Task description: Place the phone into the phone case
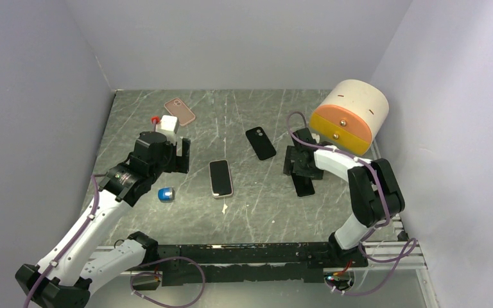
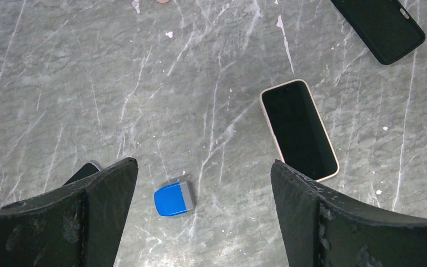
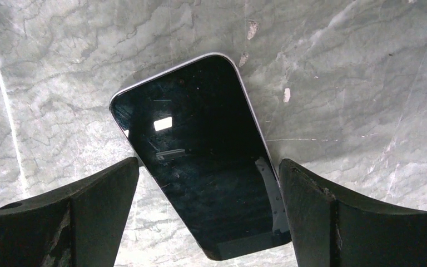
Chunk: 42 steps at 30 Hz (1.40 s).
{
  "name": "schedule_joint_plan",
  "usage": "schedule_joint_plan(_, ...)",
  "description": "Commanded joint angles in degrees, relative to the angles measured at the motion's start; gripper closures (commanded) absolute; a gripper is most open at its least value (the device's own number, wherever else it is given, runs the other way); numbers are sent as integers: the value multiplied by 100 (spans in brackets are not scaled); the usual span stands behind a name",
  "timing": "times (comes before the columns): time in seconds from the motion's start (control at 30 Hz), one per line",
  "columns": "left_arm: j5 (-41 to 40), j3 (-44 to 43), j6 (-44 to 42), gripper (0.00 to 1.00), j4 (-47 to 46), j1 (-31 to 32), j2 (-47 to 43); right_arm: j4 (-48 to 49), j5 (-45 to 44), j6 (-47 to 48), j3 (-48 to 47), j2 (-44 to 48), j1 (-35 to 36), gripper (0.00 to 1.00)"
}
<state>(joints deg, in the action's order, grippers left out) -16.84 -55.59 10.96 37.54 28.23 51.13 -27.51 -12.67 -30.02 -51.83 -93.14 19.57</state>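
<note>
Grey stone veined with white makes up the desk. Take the desk's middle in the overhead view as the clock's centre. The left tool hangs at about 9 o'clock, its fingers spread wide with nothing held between them. A small blue object lies at 6 o'clock from it. At 12 o'clock from it a pink case lies flat.

Near the middle a pale-rimmed phone lies screen up, apart from everything else. At 1 o'clock from that one the black phone case rests flat on the stone.

The right tool stands at about 3 o'clock, reaching down to the desk. Its jaws are wide open and straddle the phone without clamping it. The phone lies flat and screen up, skewed between the two fingers. I cannot tell whether either pad touches its edge. It sits near the black phone case, at 4 o'clock from it, and the two do not touch.

At 2 o'clock, in the far right corner, stands a cream drum with an orange face.
</note>
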Motion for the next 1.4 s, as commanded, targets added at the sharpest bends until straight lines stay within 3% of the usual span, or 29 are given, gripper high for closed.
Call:
schedule_joint_plan(0.0, -13, -13, -93, 6, -177, -2, -94, 159, 176, 183, 73, -27, -32, 1)
schedule_joint_plan(0.43, 23, -30, -100, 6, -180, -2, -67, 389, 1243, 125, 279, 263, 57, 13)
schedule_joint_plan(1.17, 111, -46, -36, 6, -120, -2, -7, 147, 353, -462, 34, -292, 845, 22)
schedule_joint_plan(1.37, 62, -40, 92, 6, -138, -2, -3, 142, 222, -452, 38, -385, 901, 28)
